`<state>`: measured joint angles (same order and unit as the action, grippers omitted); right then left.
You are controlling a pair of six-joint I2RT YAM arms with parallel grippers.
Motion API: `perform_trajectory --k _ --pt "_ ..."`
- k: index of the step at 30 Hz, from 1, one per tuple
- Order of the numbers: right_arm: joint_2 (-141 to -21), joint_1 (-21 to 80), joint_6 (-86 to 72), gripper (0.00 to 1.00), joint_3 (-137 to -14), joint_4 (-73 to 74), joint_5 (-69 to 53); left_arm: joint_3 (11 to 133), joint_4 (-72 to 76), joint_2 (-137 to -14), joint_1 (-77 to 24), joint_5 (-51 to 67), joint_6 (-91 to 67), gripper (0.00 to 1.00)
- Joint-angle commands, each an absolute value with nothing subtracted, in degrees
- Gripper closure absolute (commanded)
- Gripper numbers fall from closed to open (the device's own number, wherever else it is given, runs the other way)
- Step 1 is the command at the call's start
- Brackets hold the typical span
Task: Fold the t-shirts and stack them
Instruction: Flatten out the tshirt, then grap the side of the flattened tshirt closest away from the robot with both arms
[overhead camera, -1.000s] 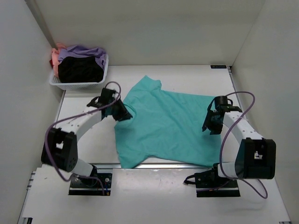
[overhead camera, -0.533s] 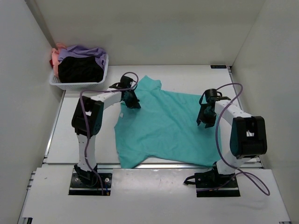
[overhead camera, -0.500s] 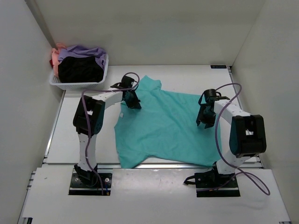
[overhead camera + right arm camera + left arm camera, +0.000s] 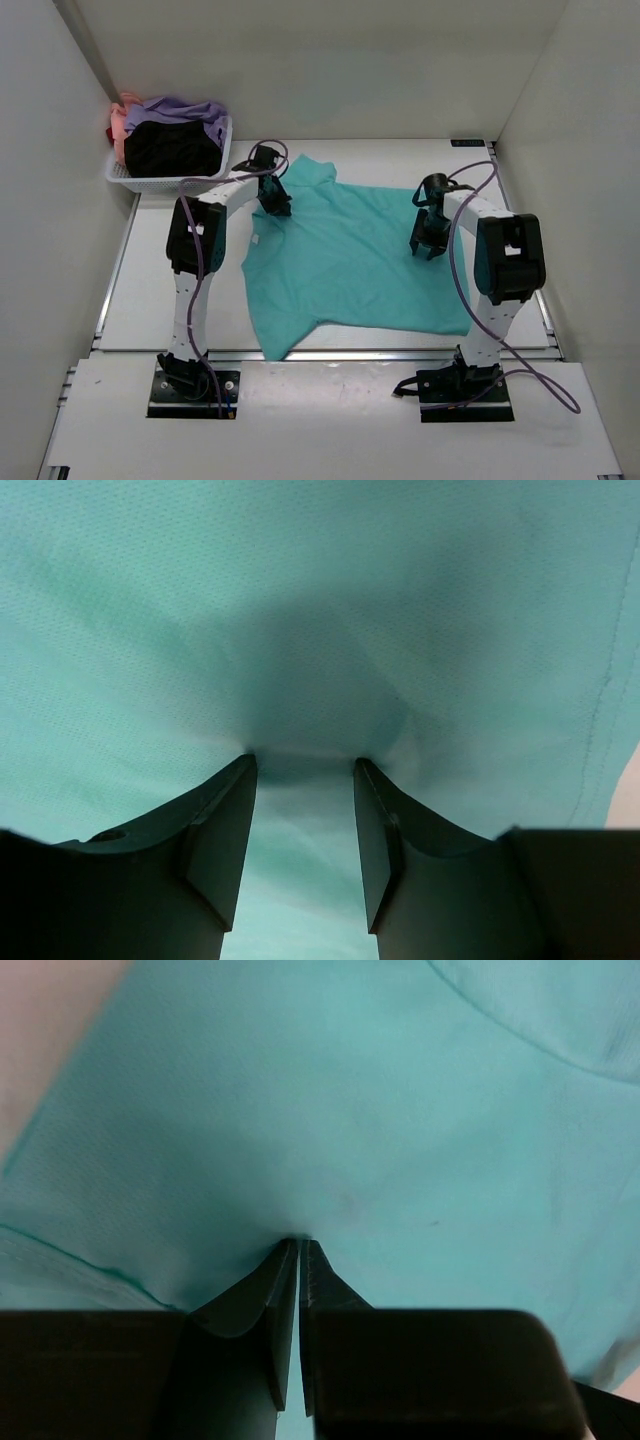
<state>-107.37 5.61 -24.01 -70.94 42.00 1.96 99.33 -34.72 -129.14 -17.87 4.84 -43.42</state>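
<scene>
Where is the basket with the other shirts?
In the top view the basket sits in the table's far left corner by the wall, just left of the left gripper and the teal shirt.

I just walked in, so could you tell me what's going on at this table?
Two robot arms are working on a teal t-shirt spread on the table. The left gripper is pinched shut on its cloth; the right gripper presses down on it with jaws apart. More shirts wait in the white basket.
</scene>
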Motion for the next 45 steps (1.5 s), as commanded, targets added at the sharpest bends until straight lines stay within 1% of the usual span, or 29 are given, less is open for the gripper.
perform_trajectory --k 1,3,5,8,10,12,14,15,16,17,18,19,20,21,22,23,24,26,27,29,30,31,32,33,35,36,42,45 --pt "-112.76 5.54 -23.48 0.59 -76.26 37.01 2.03 104.67 -39.11 -132.88 -15.12 0.09 -42.19 0.82" --pt "-117.22 5.01 -25.13 0.59 -83.21 42.86 2.37 107.56 -40.16 -134.90 -14.33 0.09 -42.27 0.82" --pt "-119.60 4.83 -25.40 0.59 -91.72 46.38 1.58 113.26 -41.57 -136.93 -12.93 0.17 -42.19 0.81" --pt "-120.93 5.19 -24.61 0.58 -98.50 46.76 1.23 121.61 -45.25 -141.05 -12.48 -0.88 -41.84 0.78" --pt "-121.99 5.19 -23.74 0.58 -101.49 47.19 1.49 129.16 -46.92 -143.07 -12.22 0.52 -41.40 0.72" --pt "-122.52 4.75 -22.59 0.58 -105.46 49.21 2.10 134.70 -49.65 -144.22 -11.95 1.84 -40.26 0.68" --pt "-121.56 4.40 -20.75 0.57 -107.92 50.88 3.25 137.27 -52.72 -142.40 -12.13 2.99 -38.16 0.66" --pt "-119.64 4.05 -19.70 0.56 -106.80 50.63 4.03 136.94 -53.52 -139.69 -12.22 3.25 -36.75 0.66" --pt "-116.66 3.69 -19.08 0.55 -105.74 49.49 3.00 133.89 -53.70 -137.66 -12.65 3.60 -36.30 0.64" --pt "-114.98 2.73 -18.64 0.55 -101.90 48.53 2.12 131.16 -53.18 -133.03 -12.74 4.04 -34.99 0.63" --pt "-111.13 2.55 -18.81 0.54 -97.43 47.04 1.15 124.52 -51.78 -129.93 -13.09 4.04 -34.28 0.63" --pt "-106.22 1.42 -18.81 0.54 -95.21 46.15 0.45 116.80 -51.07 -124.33 -13.70 3.96 -33.58 0.62" --pt "-104.26 1.32 -19.07 0.54 -90.05 45.88 0.87 112.72 -49.76 -118.10 -13.88 3.61 -33.05 0.63" --pt "-99.54 0.62 -18.64 0.54 -85.39 45.18 0.44 104.93 -49.49 -115.60 -14.06 3.52 -33.05 0.63" --pt "-95.58 0.18 -19.15 0.54 -82.64 45.09 0.96 96.85 -49.05 -109.66 -14.06 3.69 -32.96 0.64" --pt "-93.28 0.09 -18.38 0.53 -78.44 45.09 1.40 92.77 -48.26 -103.42 -14.50 2.82 -32.70 0.63" --pt "-90.03 0.09 -18.46 0.53 -74.40 45.17 2.28 85.33 -48.51 -98.40 -14.85 2.46 -32.70 0.64" --pt "-82.83 -2.10 -18.80 0.54 -68.05 45.44 3.68 73.45 -49.39 -91.54 -16.59 1.32 -32.26 0.64" --pt "-79.57 -2.89 -19.24 0.53 -64.20 45.87 3.87 70.34 -50.26 -87.75 -17.57 0.97 -31.65 0.64" --pt "-75.78 -5.70 -20.56 0.54 -57.77 46.23 4.57 59.82 -50.89 -82.37 -18.72 2.01 -32.43 0.63" --pt "-72.98 -7.71 -21.18 0.54 -56.44 46.23 3.96 54.89 -50.37 -78.70 -18.63 2.80 -33.30 0.62" --pt "-72.34 -9.04 -22.23 0.54 -54.77 45.97 3.96 52.67 -49.75 -75.01 -19.76 3.51 -34.62 0.61" --pt "-71.03 -9.49 -22.24 0.54 -54.06 45.62 3.43 48.30 -49.31 -73.49 -19.86 4.21 -35.06 0.57" --pt "-70.84 -8.97 -22.24 0.54 -53.70 45.35 3.69 44.34 -47.91 -70.43 -19.86 5.00 -36.55 0.51" --pt "-71.89 -7.21 -21.89 0.54 -54.31 45.36 4.48 40.72 -45.45 -67.25 -19.43 7.37 -38.14 0.40" --pt "-72.07 -6.08 -21.54 0.54 -54.14 45.53 4.92 39.13 -44.83 -66.37 -19.95 7.99 -38.75 0.37" --pt "-73.82 -6.16 -20.74 0.53 -54.05 44.03 5.88 35.25 -39.91 -66.18 -22.50 8.09 -41.83 0.38" --pt "-74.26 -5.80 -21.01 0.53 -53.44 43.86 6.50 34.19 -37.18 -67.24 -23.99 6.68 -43.42 0.40"
